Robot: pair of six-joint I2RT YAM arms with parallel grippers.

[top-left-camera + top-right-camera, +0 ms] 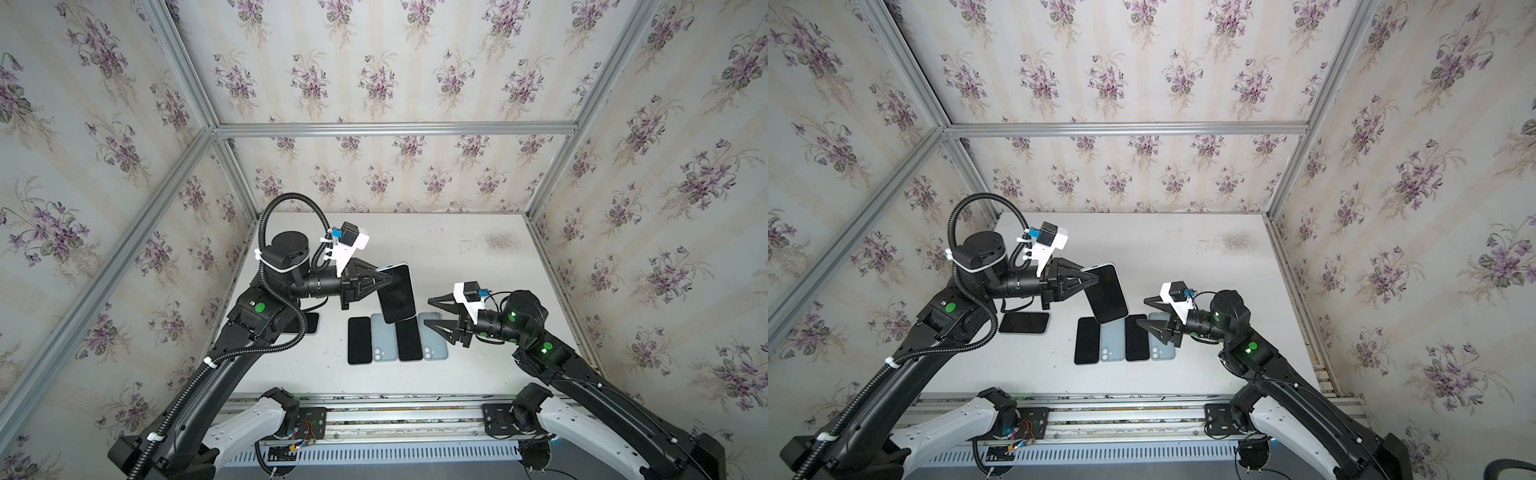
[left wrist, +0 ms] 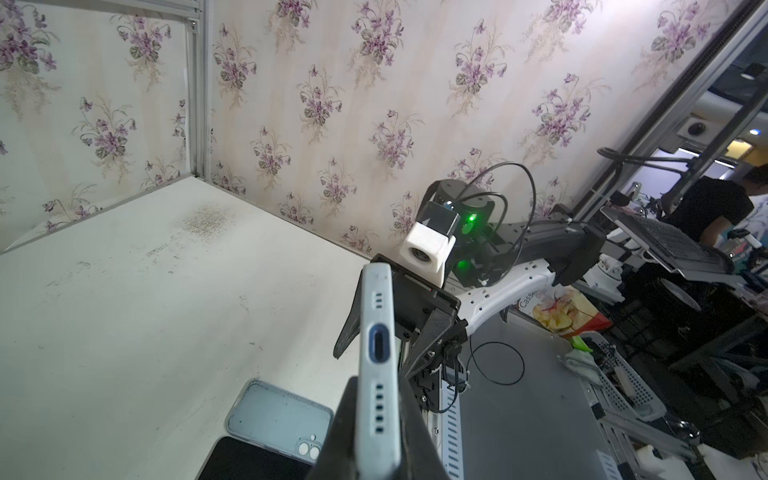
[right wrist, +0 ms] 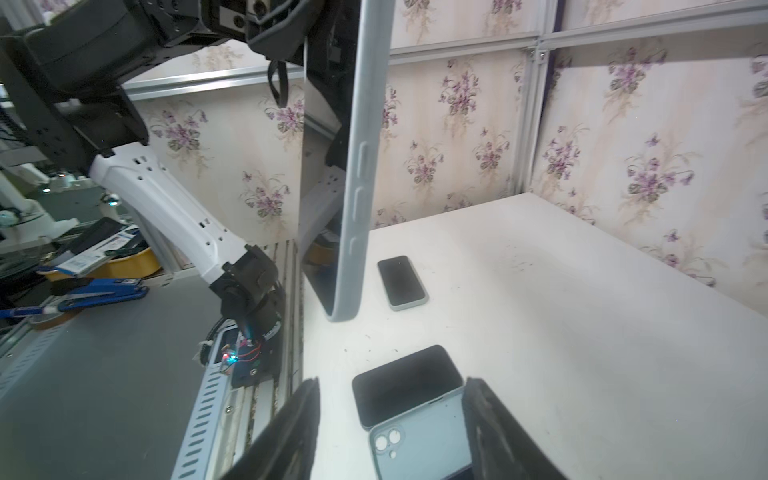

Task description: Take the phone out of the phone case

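The left gripper [image 1: 384, 279] pinches the cased phone [image 1: 398, 296] by its port end. It hangs tilted above the row of phones and cases [image 1: 409, 347] near the front edge of the worktop [image 1: 478, 257], likely offering its free end to the right gripper [image 1: 430, 311], spread and empty close by.

The scuffed white tabletop [image 1: 478, 266] was overlooked steeply from high above the robot's base in both top views, whereas the wrist views were taken close and low, facing each other across the shared pale-blue cased phone [image 2: 376, 353].
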